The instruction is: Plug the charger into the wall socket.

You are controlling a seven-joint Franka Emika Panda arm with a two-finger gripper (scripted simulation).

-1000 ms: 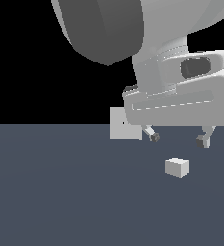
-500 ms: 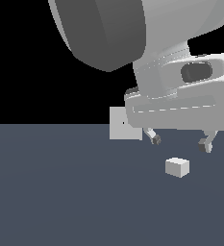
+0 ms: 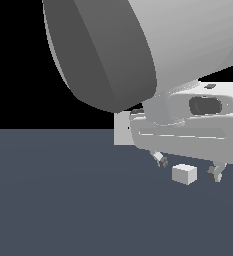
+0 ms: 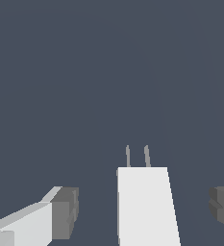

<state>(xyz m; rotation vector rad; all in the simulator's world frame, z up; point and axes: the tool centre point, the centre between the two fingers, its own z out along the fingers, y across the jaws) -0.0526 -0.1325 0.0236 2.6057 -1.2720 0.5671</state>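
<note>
Over the charger, fingers wide

My gripper (image 3: 189,171) hangs spread, one finger each side of the charger (image 3: 184,174) (two thin prongs show from the wrist). It lies on the floor (image 3: 63,200). The wall socket (image 3: 121,128) stands beyond, half hidden by my arm.

You've got a flat, plain dark slate-blue floor (image 3: 53,200) carrying a small white boxy charger (image 3: 184,174) with two thin prongs (image 4: 137,156), plus an upright light-grey square socket panel (image 3: 121,129) partly hidden behind.

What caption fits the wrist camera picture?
Open gripper straddling the white charger, its two prongs pointing away over the dark floor.
</note>
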